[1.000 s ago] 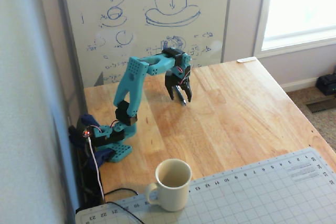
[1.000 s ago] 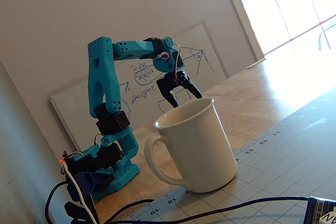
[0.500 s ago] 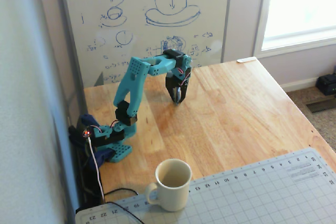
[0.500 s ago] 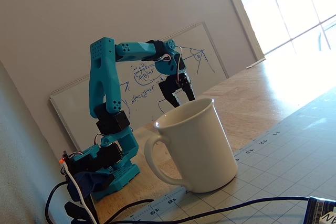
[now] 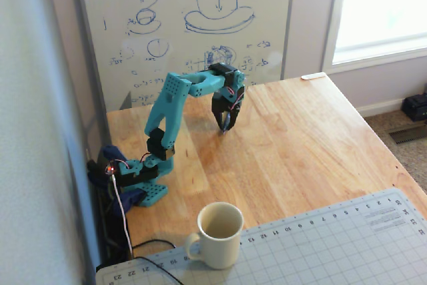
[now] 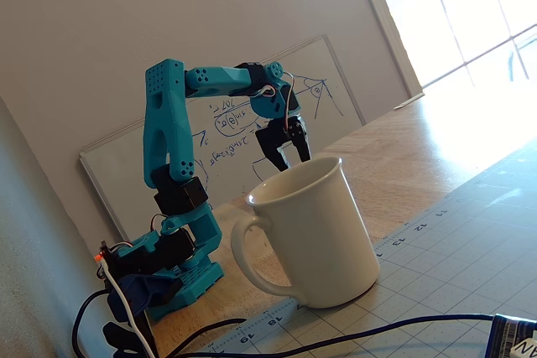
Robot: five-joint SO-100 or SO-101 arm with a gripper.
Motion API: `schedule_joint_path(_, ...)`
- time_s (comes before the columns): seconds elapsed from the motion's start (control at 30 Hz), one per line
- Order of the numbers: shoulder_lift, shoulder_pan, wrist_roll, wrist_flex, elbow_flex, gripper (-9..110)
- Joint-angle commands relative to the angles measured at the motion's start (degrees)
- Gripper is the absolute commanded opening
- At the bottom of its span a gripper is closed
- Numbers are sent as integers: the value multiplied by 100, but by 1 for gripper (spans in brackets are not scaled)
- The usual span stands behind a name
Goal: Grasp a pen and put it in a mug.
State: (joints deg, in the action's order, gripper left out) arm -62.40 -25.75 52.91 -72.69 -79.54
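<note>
Closing over the last second, the black two-finger end effector [image 5: 225, 127] of the teal arm now shows its fingers drawn nearly together, where a second ago they stood spread apart with a slim dark thing between them. In both fixed views it points down at the light wooden surface [image 5: 300, 138], and it sits in nearly the same place as before. I judge that the grasp step is just finishing, so lifting and carrying should come next.

The slim dark blue-black pen is hard to make out now. In the higher fixed view only a small dark point shows below the fingertips, and I cannot tell if this is the pen or a fingertip. So I think the end effector has closed on the pen, but the pictures do not prove it. In the low fixed view the fingertips [image 6: 295, 134] are partly hidden behind the rim of the cream-white ceramic mug [image 6: 315, 236], and the contact place is not visible.

The mug [image 5: 220, 235] stands upright well apart from the end effector, toward the camera, at the edge of the grey gridded cutting mat [image 5: 320, 245], and seems empty
</note>
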Motion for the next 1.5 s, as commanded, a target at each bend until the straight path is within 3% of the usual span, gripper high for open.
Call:
schedule_joint_path(0.0,-1266,-18,-176,9,-237,0)
schedule_joint_path(0.47,-3489,387,-4228,9,-1793,0)
schedule_joint_path(0.93,-4913,1512,-8051,9,-1898,0)
schedule_joint_path(1.47,-6223,3885,-12586,26,-1784,0)
